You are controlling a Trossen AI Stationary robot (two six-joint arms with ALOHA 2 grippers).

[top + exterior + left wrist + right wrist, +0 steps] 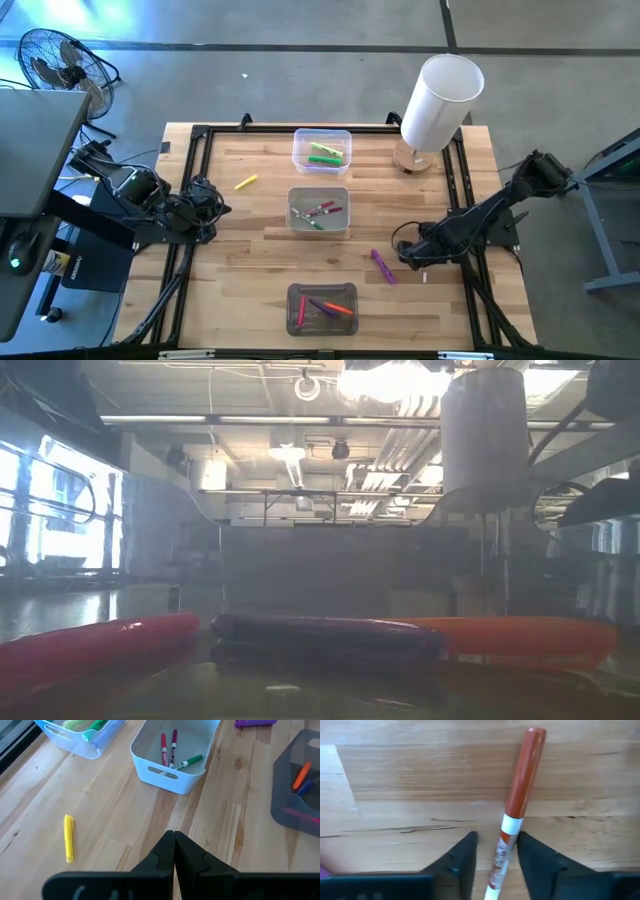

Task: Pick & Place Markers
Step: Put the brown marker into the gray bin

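The right gripper (495, 852) has its fingers (462, 857) parted around a red-capped white marker (512, 815) lying on the desk (395, 780), near the purple marker (382, 265). Best to settle lower and centre on the barrel before closing, so it cannot roll. The left gripper (174, 851), fingers pressed together and empty, waits by the yellow marker (68, 838).

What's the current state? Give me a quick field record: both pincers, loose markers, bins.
left pincer: shut, empty, over bare wood at the table's left
right pincer: fingers on either side of a red-capped marker; grip not confirmed
loose markers: yellow marker, purple marker
bins: far bin green markers; middle bin thin markers; near bin mixed colours
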